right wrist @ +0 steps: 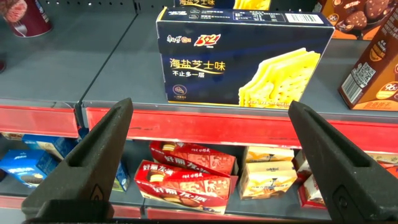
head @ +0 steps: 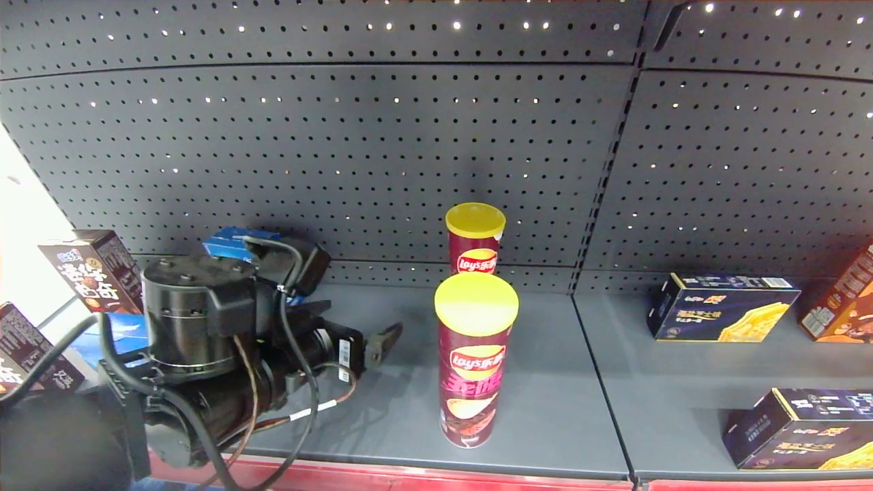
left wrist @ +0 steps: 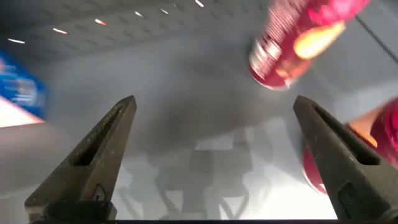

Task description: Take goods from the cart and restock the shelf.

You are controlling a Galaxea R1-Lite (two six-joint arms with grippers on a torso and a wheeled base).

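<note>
Chip can stands upright just right of the spread, empty left gripper, not touching it.

My right gripper hangs, jaws spread wide, before the red rail. Beyond them a dark blue cracker box stands on the grey shelf; red boxes lie one tier below; farther along, perhaps a can.
</note>
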